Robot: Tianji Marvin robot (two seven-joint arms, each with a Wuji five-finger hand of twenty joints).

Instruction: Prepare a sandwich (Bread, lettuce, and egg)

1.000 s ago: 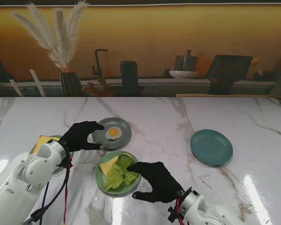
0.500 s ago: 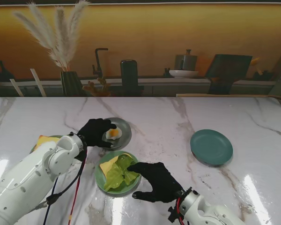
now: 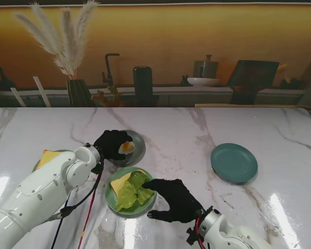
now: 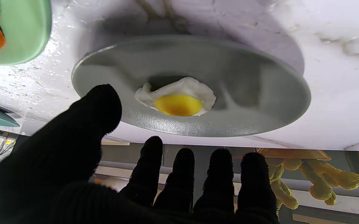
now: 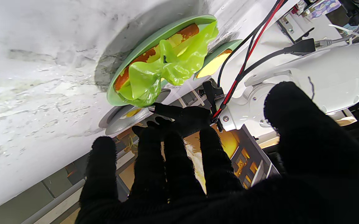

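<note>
Glossy white marble desk, four round plates. The left robot hand, black knit glove, hovers fingers spread over the fried egg on the grey plate, apparently not touching. The right robot hand, spread and empty, sits beside crinkled lettuce atop bread.

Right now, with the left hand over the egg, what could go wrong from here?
1. The egg lies flat on the grey plate, and the open left hand has thick gloved fingers; they may slide the egg or push the plate rather than lift.
2. The lettuce sits loosely on the bread beside the right hand; a nudge could shift it.
</note>
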